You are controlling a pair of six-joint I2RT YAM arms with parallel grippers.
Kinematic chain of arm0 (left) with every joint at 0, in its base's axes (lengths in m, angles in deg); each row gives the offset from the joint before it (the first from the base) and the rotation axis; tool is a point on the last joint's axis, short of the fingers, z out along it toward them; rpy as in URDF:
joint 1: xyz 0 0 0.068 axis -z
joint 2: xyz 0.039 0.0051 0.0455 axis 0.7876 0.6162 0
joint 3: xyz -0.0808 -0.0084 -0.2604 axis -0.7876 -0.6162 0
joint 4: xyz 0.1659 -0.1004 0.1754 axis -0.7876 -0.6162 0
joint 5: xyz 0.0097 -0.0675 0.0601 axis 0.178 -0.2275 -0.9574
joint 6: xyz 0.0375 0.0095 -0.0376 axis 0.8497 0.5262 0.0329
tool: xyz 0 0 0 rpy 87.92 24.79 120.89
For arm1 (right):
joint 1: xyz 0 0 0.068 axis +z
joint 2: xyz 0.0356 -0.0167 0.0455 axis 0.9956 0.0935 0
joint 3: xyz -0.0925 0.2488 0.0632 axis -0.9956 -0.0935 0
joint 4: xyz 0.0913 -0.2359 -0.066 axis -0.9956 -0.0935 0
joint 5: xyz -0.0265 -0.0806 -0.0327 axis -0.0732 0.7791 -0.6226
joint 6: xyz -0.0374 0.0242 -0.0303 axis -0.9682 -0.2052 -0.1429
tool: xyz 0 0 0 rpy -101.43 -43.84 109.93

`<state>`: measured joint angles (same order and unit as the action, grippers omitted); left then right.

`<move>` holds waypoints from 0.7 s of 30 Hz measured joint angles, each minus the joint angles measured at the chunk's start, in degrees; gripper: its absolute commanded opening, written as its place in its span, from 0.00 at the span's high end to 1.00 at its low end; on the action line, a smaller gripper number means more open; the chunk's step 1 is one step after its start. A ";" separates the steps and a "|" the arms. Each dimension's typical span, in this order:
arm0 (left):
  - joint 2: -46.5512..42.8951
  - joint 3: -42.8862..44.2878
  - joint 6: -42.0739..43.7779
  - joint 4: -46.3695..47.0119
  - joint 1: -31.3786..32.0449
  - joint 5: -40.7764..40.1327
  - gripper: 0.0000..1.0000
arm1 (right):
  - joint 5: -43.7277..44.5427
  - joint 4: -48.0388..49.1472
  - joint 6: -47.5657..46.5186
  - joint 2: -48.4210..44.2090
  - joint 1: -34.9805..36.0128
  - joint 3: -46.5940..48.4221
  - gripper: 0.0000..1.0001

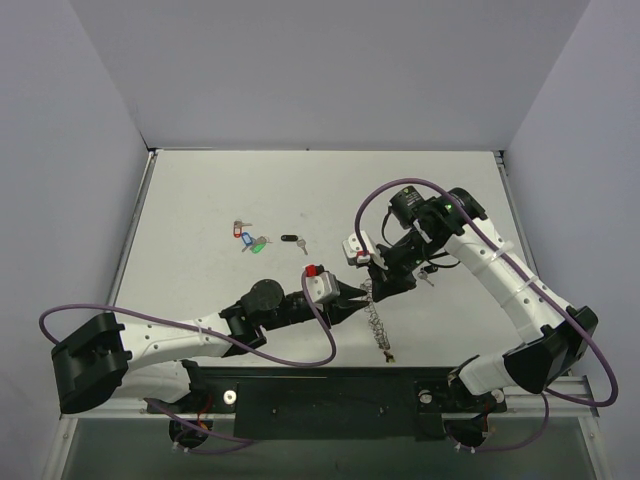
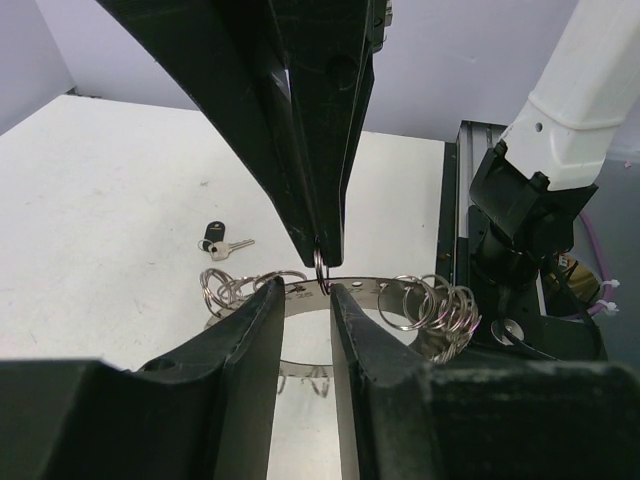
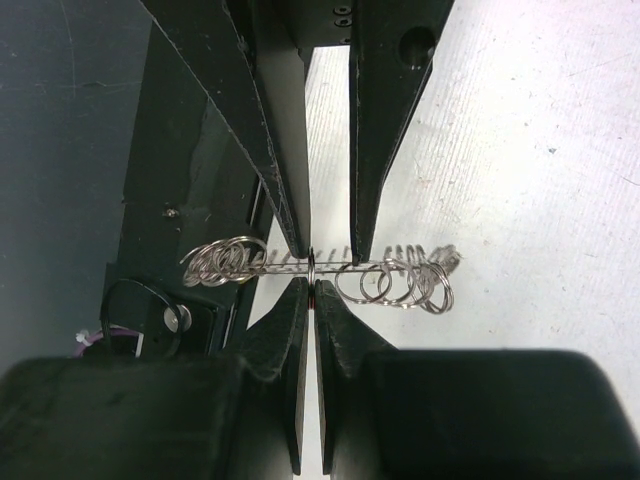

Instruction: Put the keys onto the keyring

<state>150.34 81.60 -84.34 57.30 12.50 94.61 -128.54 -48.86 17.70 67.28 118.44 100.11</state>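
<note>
The keyring (image 1: 377, 318) hangs on edge between the two grippers. It is a thin silver loop fringed with small rings, and it also shows in the left wrist view (image 2: 395, 288) and the right wrist view (image 3: 400, 266). My right gripper (image 1: 378, 287) is shut on one small ring at the loop's top (image 3: 313, 268), with a red sliver between its pads. My left gripper (image 1: 352, 298) has its jaws a little apart, straddling that pinched ring at the loop (image 2: 307, 292). Keys with red, blue and green tags (image 1: 246, 238) and a black-tagged key (image 1: 291, 240) lie far left.
The loop's near end points toward the black front rail (image 1: 330, 385). Another black-tagged key (image 2: 214, 240) lies on the white table beyond the loop. The right arm's base (image 2: 520, 200) stands close on the right. Grey walls enclose the table.
</note>
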 measured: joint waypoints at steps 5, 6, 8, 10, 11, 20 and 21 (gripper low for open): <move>0.00 0.07 0.00 -0.02 0.00 0.00 0.68 | -0.33 0.00 0.00 -0.04 0.00 -0.07 1.00; 0.00 0.13 0.00 -0.02 0.00 0.00 0.69 | -0.37 0.00 0.00 -0.04 0.02 -0.07 1.00; 0.00 0.37 -0.07 -0.04 0.04 0.00 0.71 | -0.42 0.02 0.00 -0.02 0.04 -0.07 1.00; 0.02 0.63 -0.09 0.00 0.11 0.00 0.73 | -0.48 0.04 0.00 -0.04 0.04 -0.07 1.00; 0.02 0.68 -0.11 0.02 0.11 0.00 0.74 | -0.48 0.02 0.00 -0.04 0.04 -0.09 1.00; 0.28 1.01 -0.61 -0.22 0.33 0.00 1.00 | -0.37 0.04 -0.07 -0.02 0.04 -0.09 1.00; 0.37 1.09 -0.74 -0.33 0.33 -0.02 1.00 | -0.24 0.04 -0.11 -0.04 0.04 -0.11 1.00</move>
<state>150.71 82.69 -85.08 56.97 12.83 94.59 -128.78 -48.82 17.59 67.24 118.48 100.00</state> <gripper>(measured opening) 0.024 0.007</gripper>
